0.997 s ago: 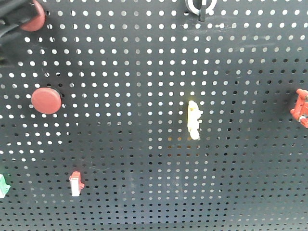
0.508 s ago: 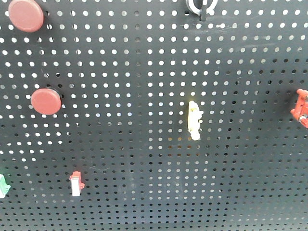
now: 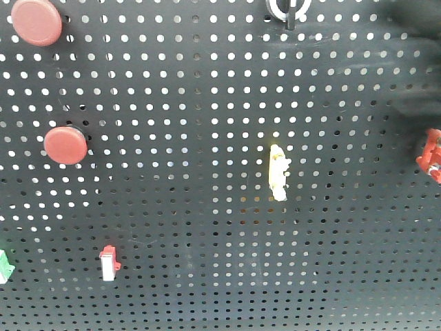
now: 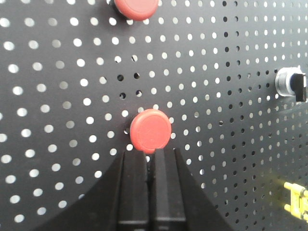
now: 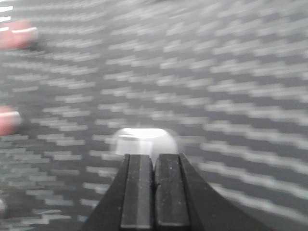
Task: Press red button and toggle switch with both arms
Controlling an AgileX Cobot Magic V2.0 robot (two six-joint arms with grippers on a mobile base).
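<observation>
**One side done, the other arriving**

The left arm has quit the glossy domed red plastic button at 11 o'clock. The right arm, a dark blur, enters at 1, right of the white-ringed, black-levered toggle switch at 12. We judge pressing done, toggling pending. The left hand and right hand are pinched together, empty, facing the matte perforated black panel.
</observation>
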